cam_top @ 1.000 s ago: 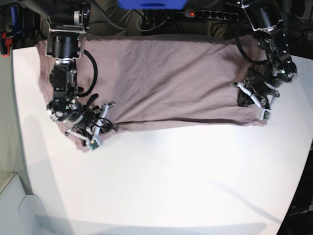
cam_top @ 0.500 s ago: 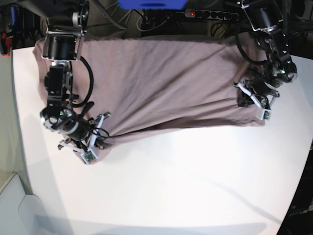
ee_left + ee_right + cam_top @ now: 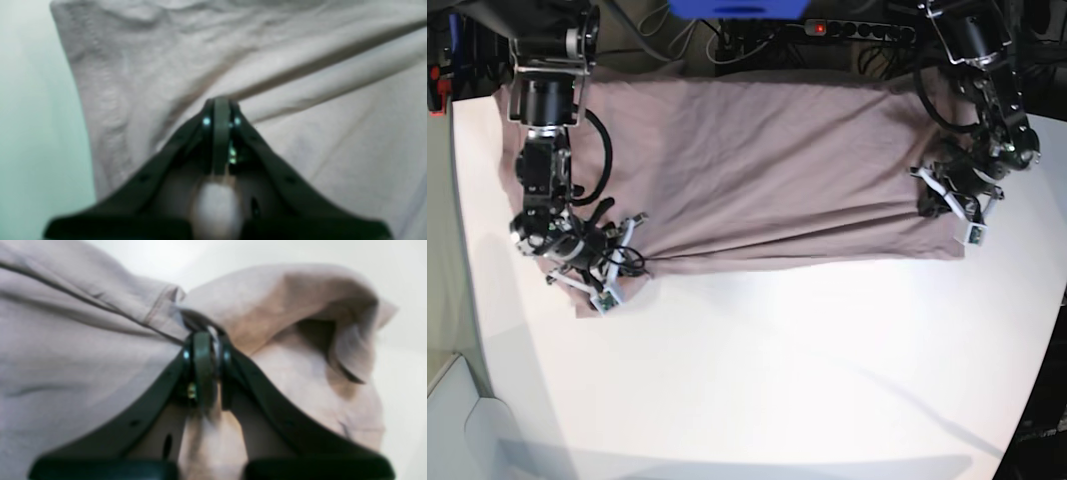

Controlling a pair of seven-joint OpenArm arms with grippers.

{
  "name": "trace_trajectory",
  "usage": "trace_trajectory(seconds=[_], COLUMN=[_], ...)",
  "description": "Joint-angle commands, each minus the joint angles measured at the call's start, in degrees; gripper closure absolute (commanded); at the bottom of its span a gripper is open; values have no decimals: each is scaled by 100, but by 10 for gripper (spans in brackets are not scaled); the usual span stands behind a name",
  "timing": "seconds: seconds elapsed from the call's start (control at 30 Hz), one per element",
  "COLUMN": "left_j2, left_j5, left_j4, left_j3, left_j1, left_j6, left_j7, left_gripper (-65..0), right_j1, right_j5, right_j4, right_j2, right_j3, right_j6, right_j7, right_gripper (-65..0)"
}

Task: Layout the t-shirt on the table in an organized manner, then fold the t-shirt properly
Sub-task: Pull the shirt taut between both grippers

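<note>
The t-shirt (image 3: 757,170) is pinched at opposite ends by the closed left gripper (image 3: 218,110) and right gripper (image 3: 203,336); soft, light cloth, probably best held by its hems.

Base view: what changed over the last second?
The right tool, shut on the t-shirt, swung its corner outward and a little nearer, pulling the near hem straighter. The left tool edged slightly outward, stretching the cloth. Both grips held; the shirt stays on the table.
</note>
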Motion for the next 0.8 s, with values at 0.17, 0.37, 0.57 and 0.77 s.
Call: trace_trajectory(seconds=[0.17,0.37,0.57,0.77], left_j2=[-124,-124,-124,-124], left_j5=[202,211,202,202], left_j4=[36,36,36,36], left_j3=[-30,-21,-21,-21], left_j1=[9,0,0,0], left_j6=[60,60,60,60], left_j7=[198,198,198,198], left_gripper=[-9,-9,-9,-9], right_j1=[36,-167,-237,-237], right_j5=[10,10,10,18], right_j4=[-9,571,940,931], right_j2=[154,172,137,110], right_j3=[12,56,29,29], right_j6=[-45,-45,-45,-45], right_j7=[-226,-217,-208,-191], right_gripper=[-132,-329,-340,-340])
